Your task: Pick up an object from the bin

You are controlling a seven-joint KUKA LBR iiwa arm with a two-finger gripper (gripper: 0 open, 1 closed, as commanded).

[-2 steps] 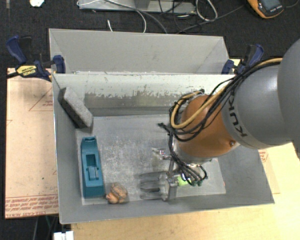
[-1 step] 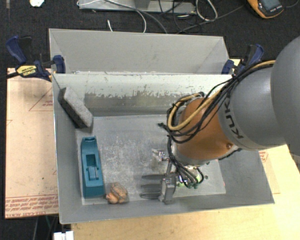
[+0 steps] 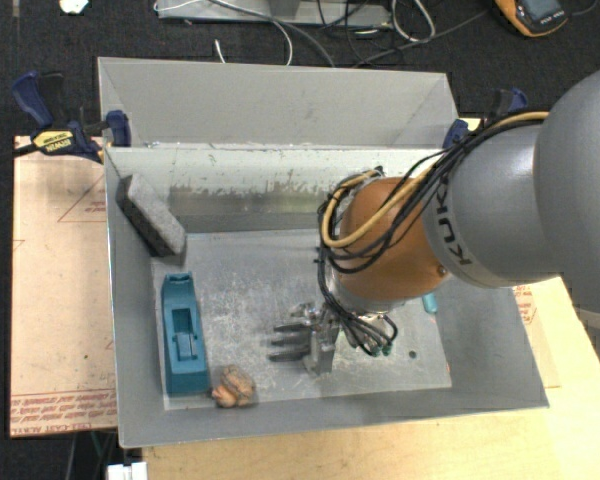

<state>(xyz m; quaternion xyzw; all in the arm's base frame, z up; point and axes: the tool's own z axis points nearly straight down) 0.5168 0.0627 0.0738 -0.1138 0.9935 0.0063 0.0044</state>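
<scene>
- Dark floor with cables lies behind a grey metal bin (image 3: pixel 280 108) with tall walls.
- A big grey robot arm (image 3: pixel 540 198) comes in from the right side and hangs over the middle of the bin.
- An orange round cover (image 3: pixel 380 243) with black and yellow cables sits on the end of the arm.
- The pincer (image 3: pixel 280 338) is low over the bin floor, near the middle, and its dark fingers (image 3: pixel 285 327) point to the left.
- The two fingers stand a little apart, with just bare scratched floor between them, so the pincer has hold of nothing.
- A long blue plastic thing with a slot in its top (image 3: pixel 183 336) lies flat on the left side of the bin, well apart from the pincer.
- A small tan lumpy thing (image 3: pixel 233 387) lies by the front wall, just beside the lower end of the blue thing. It is the thing nearest the pincer, down and to the left of the fingers, and not touching them.
- A dark grey long block (image 3: pixel 150 220) lies tilted in the back left corner, against the wall.
- A tiny blue-green bit (image 3: pixel 430 302) peeks out next to the orange cover on the right. I cannot tell what it is.
</scene>
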